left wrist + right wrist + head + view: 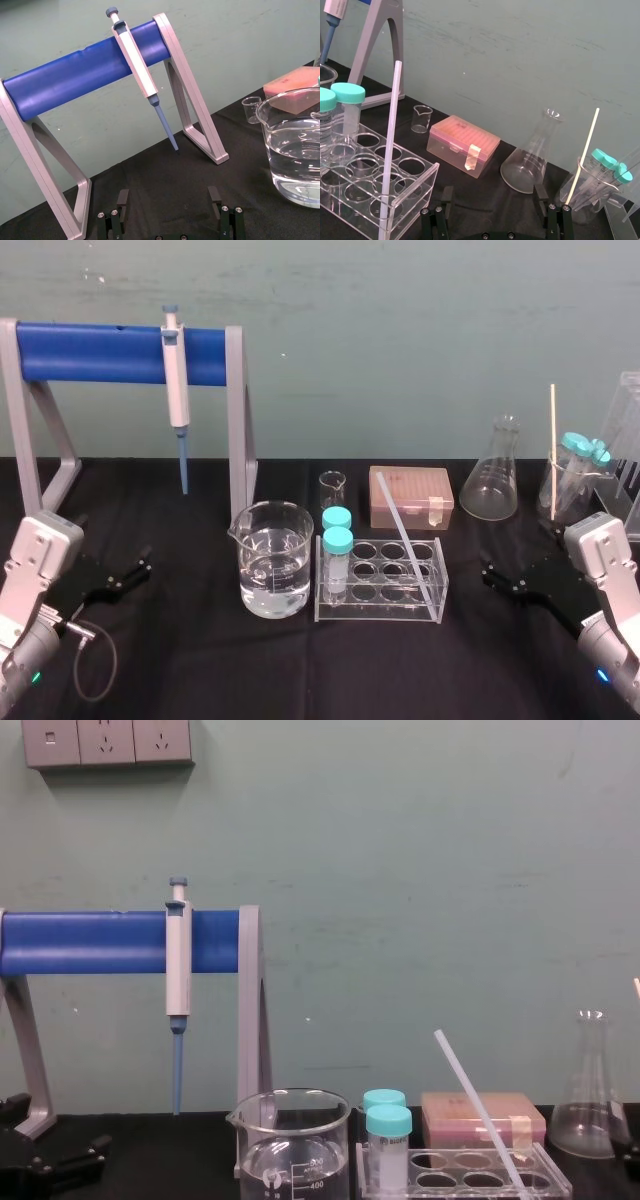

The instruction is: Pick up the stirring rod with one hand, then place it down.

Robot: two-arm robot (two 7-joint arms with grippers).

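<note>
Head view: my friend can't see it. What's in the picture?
A thin white stirring rod leans in a clear tube rack mid-table, beside a beaker of water. The left gripper and right gripper sit low at either side, jaws open, holding nothing. A pipette hangs on a blue stand behind.

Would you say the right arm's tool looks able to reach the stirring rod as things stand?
Probably yes: the right tool lies open just right of the rack, and the stirring rod leans up out of it, with nothing standing between them.
</note>
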